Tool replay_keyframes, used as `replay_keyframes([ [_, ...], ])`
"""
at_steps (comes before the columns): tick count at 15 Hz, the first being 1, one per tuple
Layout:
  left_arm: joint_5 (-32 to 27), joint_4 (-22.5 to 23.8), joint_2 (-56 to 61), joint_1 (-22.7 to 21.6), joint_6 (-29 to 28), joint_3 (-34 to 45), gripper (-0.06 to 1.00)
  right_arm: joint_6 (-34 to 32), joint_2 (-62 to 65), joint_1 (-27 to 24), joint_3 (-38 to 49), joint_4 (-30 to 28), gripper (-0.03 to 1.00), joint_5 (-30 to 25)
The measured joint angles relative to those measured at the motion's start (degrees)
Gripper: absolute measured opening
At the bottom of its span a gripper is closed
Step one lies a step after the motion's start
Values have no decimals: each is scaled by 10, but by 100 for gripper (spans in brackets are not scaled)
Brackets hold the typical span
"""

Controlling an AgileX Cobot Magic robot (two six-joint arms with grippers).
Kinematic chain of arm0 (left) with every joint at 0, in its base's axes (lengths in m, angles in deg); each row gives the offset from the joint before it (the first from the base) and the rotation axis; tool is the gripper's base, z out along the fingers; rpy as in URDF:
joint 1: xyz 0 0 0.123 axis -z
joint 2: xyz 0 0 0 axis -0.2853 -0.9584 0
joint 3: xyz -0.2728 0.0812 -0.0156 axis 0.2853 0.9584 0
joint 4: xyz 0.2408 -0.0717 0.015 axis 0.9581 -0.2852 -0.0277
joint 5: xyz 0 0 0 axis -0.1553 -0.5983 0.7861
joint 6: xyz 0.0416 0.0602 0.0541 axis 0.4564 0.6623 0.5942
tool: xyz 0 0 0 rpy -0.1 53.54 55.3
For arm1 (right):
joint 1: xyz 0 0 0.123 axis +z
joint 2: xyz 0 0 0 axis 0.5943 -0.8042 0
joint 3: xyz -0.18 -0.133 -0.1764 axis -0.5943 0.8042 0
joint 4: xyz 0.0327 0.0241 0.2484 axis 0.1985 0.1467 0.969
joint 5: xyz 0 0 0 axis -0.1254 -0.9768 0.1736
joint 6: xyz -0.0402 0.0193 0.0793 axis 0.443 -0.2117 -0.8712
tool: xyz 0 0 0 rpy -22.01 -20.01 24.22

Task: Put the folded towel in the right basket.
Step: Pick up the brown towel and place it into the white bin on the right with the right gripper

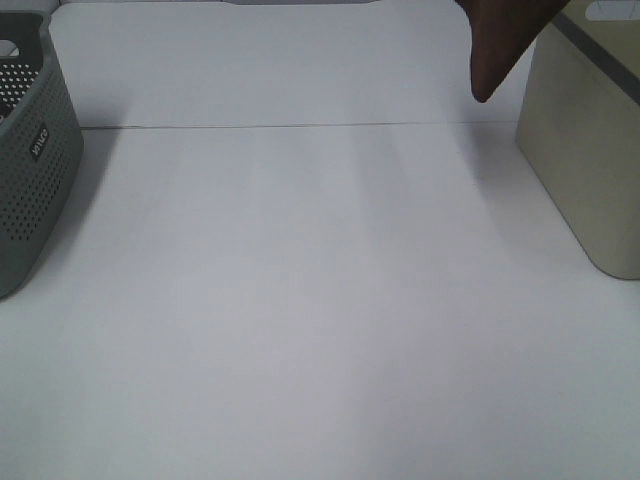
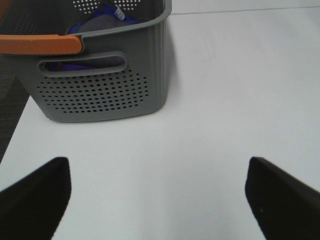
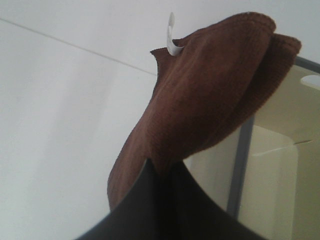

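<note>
The right gripper [image 3: 161, 175] is clamped on the towel [image 1: 497, 50]. The towel hangs just beside the right basket [image 1: 585, 170], at the level of its rim, probably held high so that it can pass over the wall. The left gripper [image 2: 157, 197], well apart from that basket, has its jaws apart and holds nothing.

Towel [image 3: 210, 100]: brown cloth, fine looped nap, matt; small smooth white tag [image 3: 172, 37] at its edge. Grey basket [image 2: 100, 95], upper left of frame: matt plastic, perforated walls. Cream basket [image 1: 585, 170], right edge: smooth plastic, faint sheen. Worktop [image 1: 320, 300]: white, smooth, matt.
</note>
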Motion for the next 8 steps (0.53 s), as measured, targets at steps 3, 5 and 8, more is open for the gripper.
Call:
replay_keyframes([
  [3,0,0,0,0,0,0,88,6,2,-62,-5,15,3,0],
  [5,0,0,0,0,0,0,88,21,2,-147,-5,71,3,0],
  [8,0,0,0,0,0,0,88,40,2,-240,-5,119,3,0],
])
